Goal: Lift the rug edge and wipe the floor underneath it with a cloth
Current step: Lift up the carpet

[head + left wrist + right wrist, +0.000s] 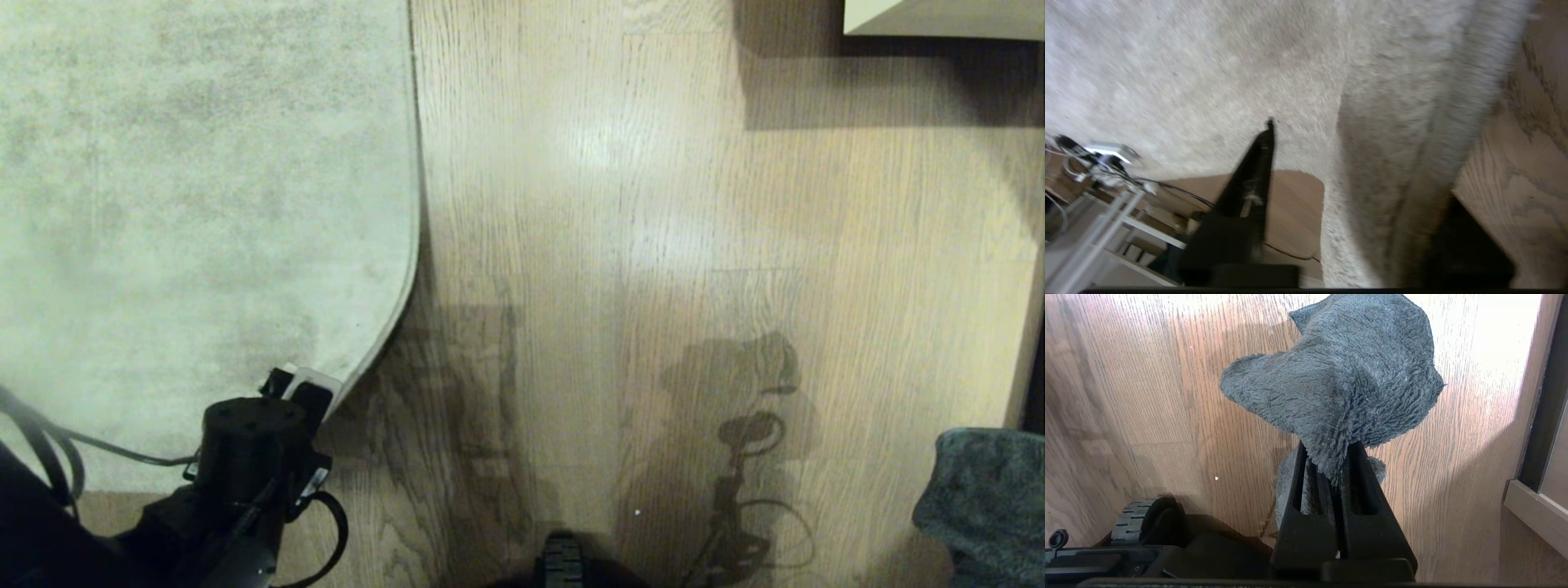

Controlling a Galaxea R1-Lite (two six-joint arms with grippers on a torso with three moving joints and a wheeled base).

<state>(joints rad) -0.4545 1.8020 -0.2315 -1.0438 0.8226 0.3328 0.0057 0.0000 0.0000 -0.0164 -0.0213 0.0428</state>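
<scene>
A: Left gripper [304,390] is seen at the near corner of the rug [204,204]. In the left wrist view the rug's edge [1412,163] runs between the two fingers [1253,171], one above the pile, the other under the bound edge. Jaws are partly closed; whether the rug is actually pinched cannot be told.

B: Noted. Rug's long edge?

A: It runs away from the robot, bowing toward the floor [653,245] on its right. The left arm is plainly the nearer one to it.

B: Right side?

A: Right gripper [1337,457] is clamped tight on the cloth [1347,375], held above bare floor, well apart from the rug. In the head view only a corner of the cloth [988,506] shows, cut off at the frame.

B: Hidden?

A: Floor beneath the rug is not exposed. The lower left finger is mostly covered.
</scene>
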